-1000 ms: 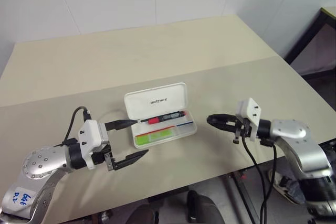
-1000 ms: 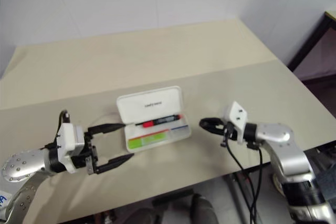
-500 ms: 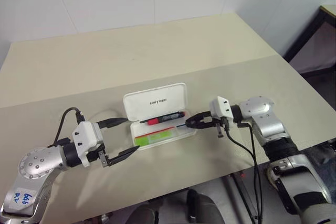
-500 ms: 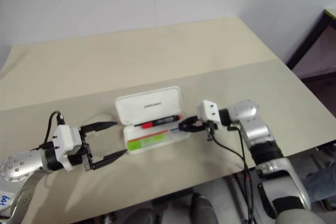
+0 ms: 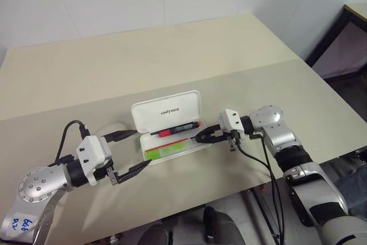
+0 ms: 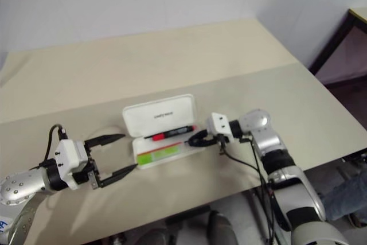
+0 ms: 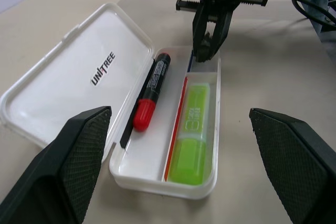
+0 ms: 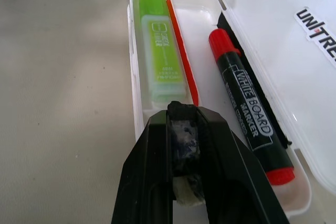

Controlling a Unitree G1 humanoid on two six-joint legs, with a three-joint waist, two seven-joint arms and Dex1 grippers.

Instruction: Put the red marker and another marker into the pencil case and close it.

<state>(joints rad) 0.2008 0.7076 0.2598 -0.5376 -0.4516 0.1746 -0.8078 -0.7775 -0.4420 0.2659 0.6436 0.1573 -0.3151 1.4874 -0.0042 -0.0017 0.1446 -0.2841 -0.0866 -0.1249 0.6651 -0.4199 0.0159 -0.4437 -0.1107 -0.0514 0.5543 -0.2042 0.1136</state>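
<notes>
Right tool [image 5: 202, 137] at pencil case [image 5: 172, 120] edge

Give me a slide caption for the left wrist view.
Open case holding red marker and green highlighter, right claw at its far end.

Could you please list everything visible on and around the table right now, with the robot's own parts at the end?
pencil case: one, white, open on the table's middle, lid raised, lettering inside.
red marker: one, black barrel, red cap, lying in the case beside the lid.
green highlighter: one, lime green, lying in the case's front compartment.
table: one, beige.
dark-framed furniture: one, far right, beside the table.
left claw: one, black, open, left of the case.
right claw: one, black, shut, at the case's right end.
</notes>
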